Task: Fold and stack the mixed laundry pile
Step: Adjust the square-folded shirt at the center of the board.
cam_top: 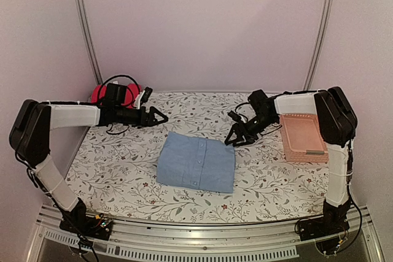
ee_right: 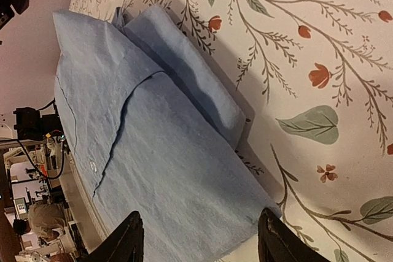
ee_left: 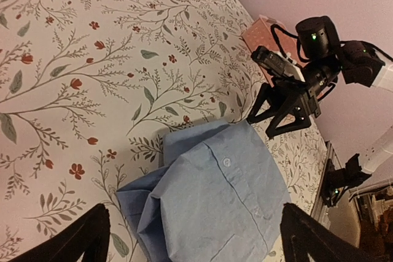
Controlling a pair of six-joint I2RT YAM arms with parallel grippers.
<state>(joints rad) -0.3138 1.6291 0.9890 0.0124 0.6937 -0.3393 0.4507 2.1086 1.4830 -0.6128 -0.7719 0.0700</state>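
Two claws, both empty. Left claw spread wide, nothing between fingers, hovers above table, left of and beyond light blue shirt, pointing right. Right claw partly spread, grips nothing, hangs above table just past shirt's far right corner. Shirt folded into flat rectangle, button placket up, lies mid-table. Red garment bunched at far left corner, behind left claw. Pink basket at right edge of table, beside right claw.
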